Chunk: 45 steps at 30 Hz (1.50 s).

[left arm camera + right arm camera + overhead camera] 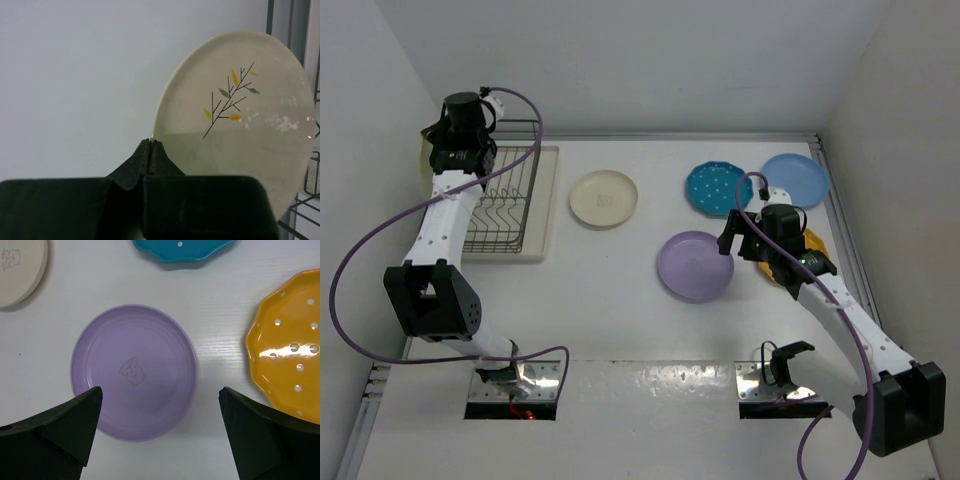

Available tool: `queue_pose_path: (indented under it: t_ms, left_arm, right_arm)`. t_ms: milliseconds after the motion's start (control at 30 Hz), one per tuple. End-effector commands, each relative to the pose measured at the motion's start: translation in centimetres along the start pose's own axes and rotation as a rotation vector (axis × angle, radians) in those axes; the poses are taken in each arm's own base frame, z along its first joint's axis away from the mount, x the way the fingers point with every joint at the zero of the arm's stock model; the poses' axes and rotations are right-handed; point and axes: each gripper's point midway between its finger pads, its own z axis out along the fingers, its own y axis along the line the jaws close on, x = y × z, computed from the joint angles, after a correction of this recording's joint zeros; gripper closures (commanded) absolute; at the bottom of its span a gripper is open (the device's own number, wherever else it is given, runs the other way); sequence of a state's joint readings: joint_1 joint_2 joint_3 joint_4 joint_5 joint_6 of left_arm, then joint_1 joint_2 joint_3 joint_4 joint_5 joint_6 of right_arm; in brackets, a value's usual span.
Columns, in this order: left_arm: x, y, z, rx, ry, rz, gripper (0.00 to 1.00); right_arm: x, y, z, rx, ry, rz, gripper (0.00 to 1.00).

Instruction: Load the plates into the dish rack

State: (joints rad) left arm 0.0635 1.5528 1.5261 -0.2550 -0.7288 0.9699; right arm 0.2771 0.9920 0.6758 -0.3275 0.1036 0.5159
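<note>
My left gripper [150, 142] is shut on the rim of the cream-and-pale-green sprig plate [240, 125] and holds it on edge beside the wires of the dish rack [310, 175]. In the top view this gripper [455, 160] is over the rack's far left end [505, 205]. My right gripper [161, 389] is open and empty above the right part of the lavender plate [132, 372], which lies flat on the table [695, 265]. The cream plate [604, 198], teal dotted plate [718, 187], light blue plate [796, 178] and orange-yellow dotted plate [290, 365] lie flat on the table.
The rack stands on a beige tray [548, 200] at the far left, close to the left wall. The right arm [840, 310] covers part of the orange-yellow plate. White walls close in the table on the left, back and right.
</note>
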Motion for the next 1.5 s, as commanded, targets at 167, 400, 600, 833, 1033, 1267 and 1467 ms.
queue_pose_path:
  t_ms: [167,400,600,833,1033,1267,1467]
  left_arm:
    - [0.1,5.1,0.4,-0.172,-0.033,-0.090,1.00]
    - [0.0,5.0,1.1,-0.171,-0.031,-0.078,1.00]
    - [0.9,5.1,1.9,-0.178,-0.013,-0.063,1.00]
    - [1.0,4.8,2.5,-0.178,-0.014,-0.055,1.00]
    - [1.3,4.7,2.9,-0.181,-0.004,-0.046,1.00]
    - [1.9,3.5,3.4,-0.167,0.002,-0.036,1.00]
    - [2.6,3.0,3.7,-0.152,0.020,-0.035,1.00]
  right_arm:
    - [-2.2,0.2,-1.0,0.010,-0.059,0.006,0.00]
    - [-2.4,0.1,-1.1,0.017,-0.060,0.004,0.00]
    - [-2.6,0.0,-1.2,0.027,-0.061,0.001,0.00]
    - [-3.2,0.0,-1.7,0.030,-0.075,-0.005,0.00]
    - [-2.9,-0.2,-1.8,0.038,-0.072,-0.006,0.00]
    - [-3.4,-0.4,-2.3,0.045,-0.093,-0.012,0.00]
    - [-3.6,-0.6,-2.5,0.054,-0.103,-0.010,0.00]
